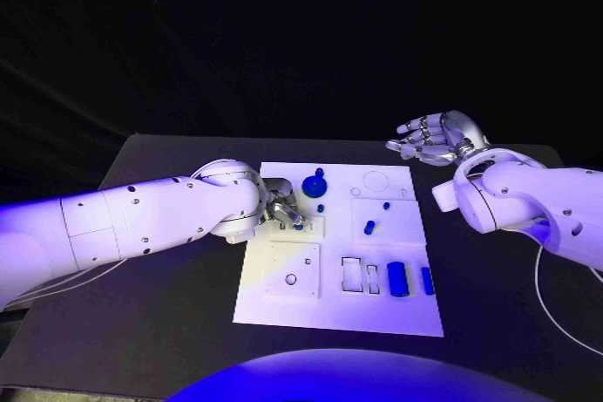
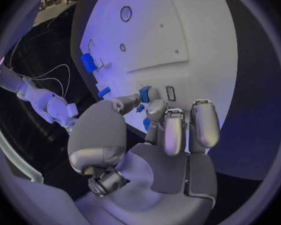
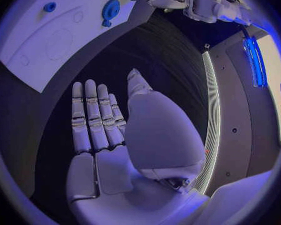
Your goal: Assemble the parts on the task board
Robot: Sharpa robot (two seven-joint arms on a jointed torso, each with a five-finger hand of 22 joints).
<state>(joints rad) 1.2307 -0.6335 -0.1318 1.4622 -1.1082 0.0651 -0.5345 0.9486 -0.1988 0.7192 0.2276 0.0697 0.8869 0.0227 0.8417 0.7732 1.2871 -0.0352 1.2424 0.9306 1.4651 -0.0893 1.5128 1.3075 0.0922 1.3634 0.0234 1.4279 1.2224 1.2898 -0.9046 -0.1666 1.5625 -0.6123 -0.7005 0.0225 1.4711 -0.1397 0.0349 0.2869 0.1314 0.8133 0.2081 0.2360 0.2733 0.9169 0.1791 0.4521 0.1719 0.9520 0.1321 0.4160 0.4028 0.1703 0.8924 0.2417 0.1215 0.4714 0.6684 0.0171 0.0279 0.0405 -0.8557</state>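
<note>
At the frame's centre-left, a small blue part [image 2: 145, 93] sits on the white task board [image 1: 377, 306], pinched by the left robot hand [image 1: 279, 210]; it looks light, stiff, best held by its sides. The right robot hand [image 1: 434, 137] hovers spread, empty.

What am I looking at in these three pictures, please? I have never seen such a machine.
It is a robot with two white arms and silver hands at a black table. One picture looks down from its head; the two round ones come from cameras at its wrists. On the table lies a white task board with small blue parts. The left hand reaches onto the board, fingers at a small blue part; whether it grips it, I cannot tell. The right hand hovers open beyond the board's far corner, holding nothing.
</note>
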